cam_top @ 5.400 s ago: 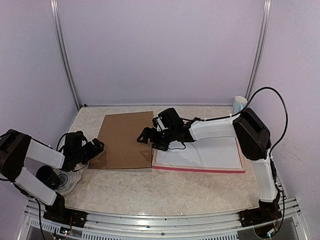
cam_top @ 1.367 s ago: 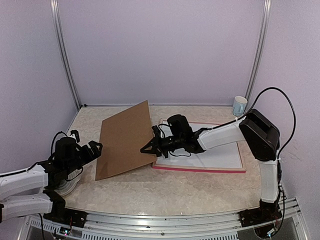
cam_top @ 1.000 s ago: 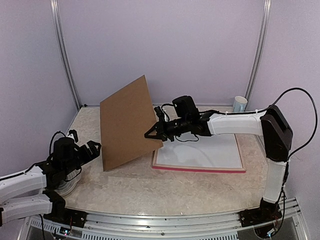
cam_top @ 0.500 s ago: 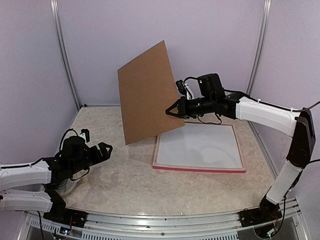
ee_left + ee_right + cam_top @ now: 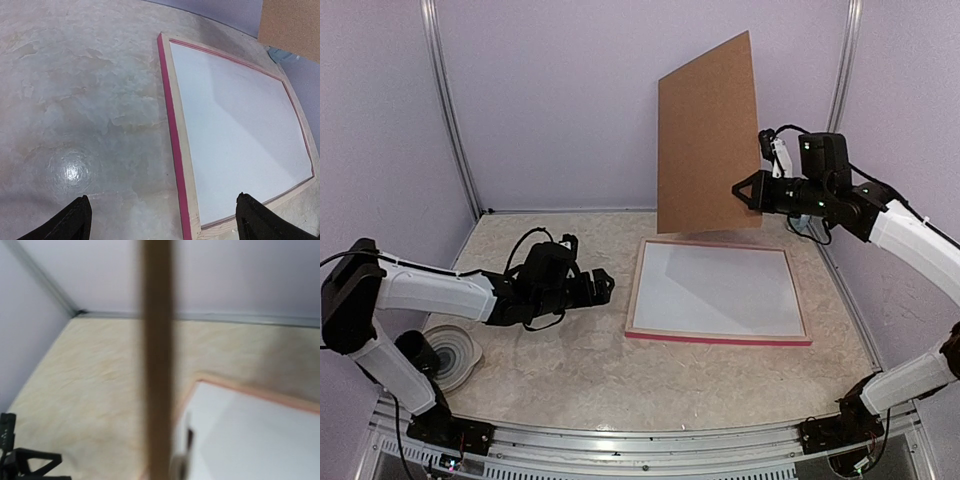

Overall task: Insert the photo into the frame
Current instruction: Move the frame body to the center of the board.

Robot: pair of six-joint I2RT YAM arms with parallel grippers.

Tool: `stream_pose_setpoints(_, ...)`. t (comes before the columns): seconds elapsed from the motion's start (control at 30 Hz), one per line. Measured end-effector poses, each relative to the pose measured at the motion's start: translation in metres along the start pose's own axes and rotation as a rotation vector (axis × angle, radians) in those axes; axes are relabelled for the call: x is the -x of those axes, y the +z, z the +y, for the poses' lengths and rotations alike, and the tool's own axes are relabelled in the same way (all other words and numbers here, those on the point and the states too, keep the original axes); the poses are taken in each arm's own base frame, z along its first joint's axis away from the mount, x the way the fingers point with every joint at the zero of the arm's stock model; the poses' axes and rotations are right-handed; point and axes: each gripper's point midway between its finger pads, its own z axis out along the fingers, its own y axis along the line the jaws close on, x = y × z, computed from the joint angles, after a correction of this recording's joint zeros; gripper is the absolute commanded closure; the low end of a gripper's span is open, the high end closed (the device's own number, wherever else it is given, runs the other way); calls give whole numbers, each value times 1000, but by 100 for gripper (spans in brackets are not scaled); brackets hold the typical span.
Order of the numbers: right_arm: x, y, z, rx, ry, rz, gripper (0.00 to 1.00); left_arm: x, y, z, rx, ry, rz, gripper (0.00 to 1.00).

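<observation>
Right pincer (image 5: 748, 192) clamps the brown board (image 5: 708, 140) by its edge, high up; my left pincer (image 5: 597, 287) gapes above the table, beside the frame (image 5: 716, 337). Stiff and light, I judge: grip its rail. Photo unseen.

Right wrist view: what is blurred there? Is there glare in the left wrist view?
Right wrist view: the brown board, edge-on, is a blurred vertical band. Left wrist view: a round glare spot lies on the table; the frame looks sharp.
</observation>
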Motion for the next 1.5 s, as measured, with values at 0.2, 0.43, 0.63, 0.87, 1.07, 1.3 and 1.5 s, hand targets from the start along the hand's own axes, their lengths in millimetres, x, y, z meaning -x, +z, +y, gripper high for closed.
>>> stream_pose_setpoints(0.2,2,-32,-25,-124,-26,-47,100,-4,46,-36,-17,64,39,1)
stream_pose_setpoints(0.43,-7,-45,-41,-194,-39,-43,100,-21,86,-54,4,132,94,2)
stream_pose_setpoints(0.63,-13,-51,-45,-213,-39,-29,100,-45,101,-41,59,186,147,16)
stream_pose_setpoints(0.87,-13,-52,-45,-212,-39,-30,100,-50,112,-36,88,230,160,43)
stream_pose_setpoints(1.07,-15,-52,-46,-214,-41,-26,100,-55,116,-29,120,249,166,51)
stream_pose_setpoints(1.3,-19,-52,-47,-215,-43,-20,100,-53,115,-24,143,235,144,57)
stream_pose_setpoints(1.5,-19,-52,-46,-205,-68,-17,100,-55,103,-11,168,199,132,64)
